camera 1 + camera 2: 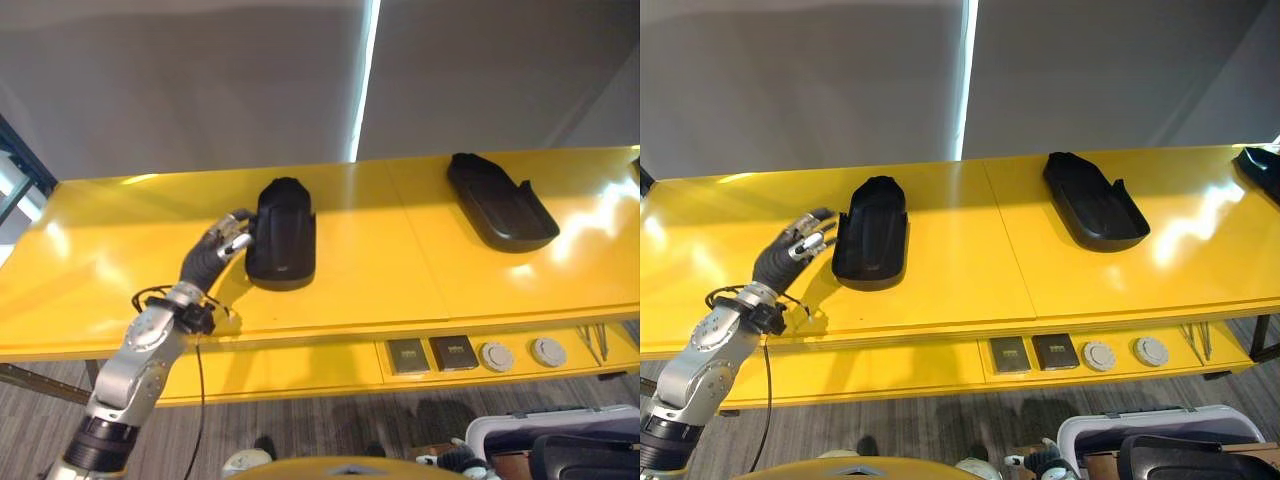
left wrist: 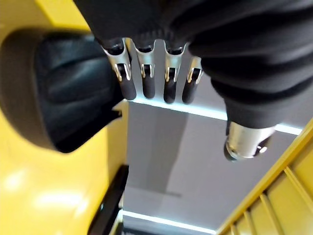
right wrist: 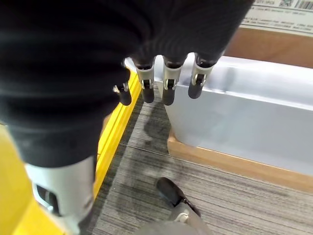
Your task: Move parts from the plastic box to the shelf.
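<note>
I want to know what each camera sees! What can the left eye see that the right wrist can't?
The left eye view shows the left hand beside a black part on the yellow shelf, and a second black part farther right. The right wrist view shows the right hand hanging above grey wood-look flooring. Both show the pale plastic box.

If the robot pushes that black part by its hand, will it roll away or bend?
Probably neither. The black part looks like a stiff moulded shell lying flat on the glossy yellow shelf, so it would likely slide. The left hand, fingers relaxed, is beside it.
</note>
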